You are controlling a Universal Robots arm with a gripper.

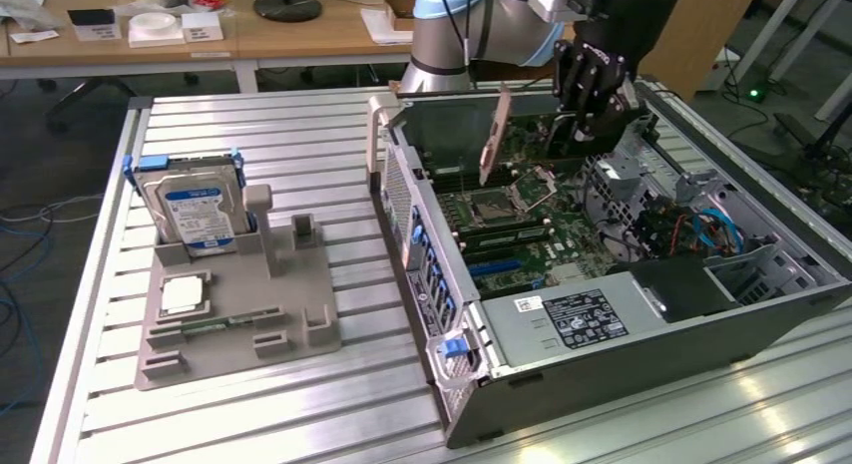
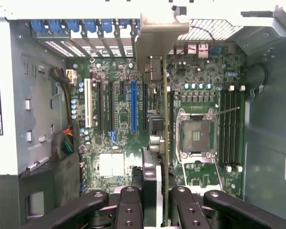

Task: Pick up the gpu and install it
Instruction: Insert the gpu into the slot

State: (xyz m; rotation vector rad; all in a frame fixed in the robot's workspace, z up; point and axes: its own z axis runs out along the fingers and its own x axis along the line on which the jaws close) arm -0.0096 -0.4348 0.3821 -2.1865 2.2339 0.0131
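Closest to the wrist lens: black gripper (image 2: 155,193), fingers (image 2: 129,205) pinched on the gpu (image 2: 157,45). The card is seen edge-on between them and runs away toward its tan end bracket at the case's slotted rear wall. It stands upright over the motherboard (image 2: 119,114), in line between the blue expansion slot (image 2: 133,105) and the CPU socket (image 2: 196,138); cannot tell whether its lower edge sits in a slot. Exterior view: gripper (image 1: 584,125) reaches down into the far end of the open computer case (image 1: 600,384), with the gpu (image 1: 496,135) upright just to the exterior view's left of it. Power supply (image 1: 573,319) sits at the case's near end. Well to the exterior view's left, on the slatted table (image 1: 266,135), a grey fixture (image 1: 233,314) holds a hard drive (image 1: 198,210) upright at its far end and a memory stick (image 1: 219,324) lying flat nearer.
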